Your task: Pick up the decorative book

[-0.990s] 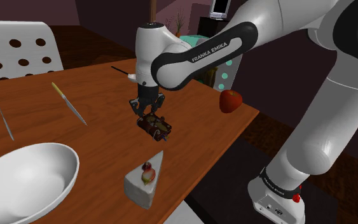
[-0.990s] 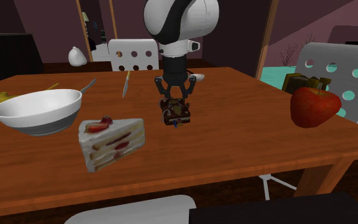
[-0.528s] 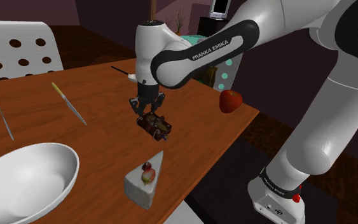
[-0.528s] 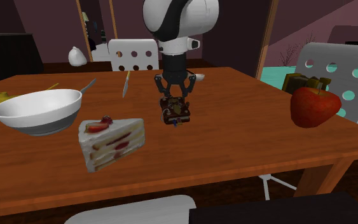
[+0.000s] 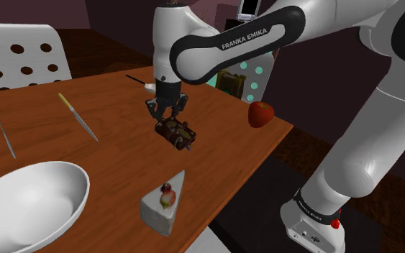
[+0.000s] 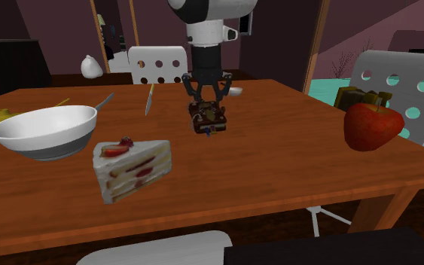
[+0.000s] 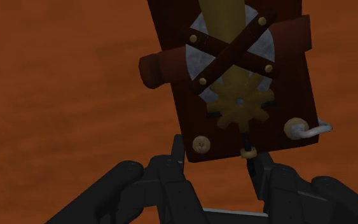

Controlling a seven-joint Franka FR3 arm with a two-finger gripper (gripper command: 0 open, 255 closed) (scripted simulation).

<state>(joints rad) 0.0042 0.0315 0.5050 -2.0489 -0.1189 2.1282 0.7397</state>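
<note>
Gripping the end of the decorative book [image 7: 234,76] nearest the hand, the two black fingers [image 7: 178,153] stand only a narrow way apart, pressed against the dark red cover with its crossed straps and gold cog. The gripper [image 5: 167,121] points straight down and the book hangs tilted from it, near the middle of the wooden table [image 6: 278,169]; it seems to sit just off the wood, though whether its lowest corner touches is hard to tell.

Nothing crowds the hold. A slice of cake [image 5: 163,203] lies nearer the stand, at the table's near edge, well apart from the book. A big white bowl [image 5: 28,205] sits at the shoulder view's lower left. A yellow-handled knife [image 5: 77,116] lies to the left of the book, and a thin grey utensil [image 5: 6,136] further left. A red apple [image 5: 260,113] rests at the table's right corner.

A white chair [image 5: 21,57] with round holes stands at the far left, cut off by the frame. The arm's wrist covers part of the table behind the book, and a small white thing beside a thin dark stick there is too hidden to name.
</note>
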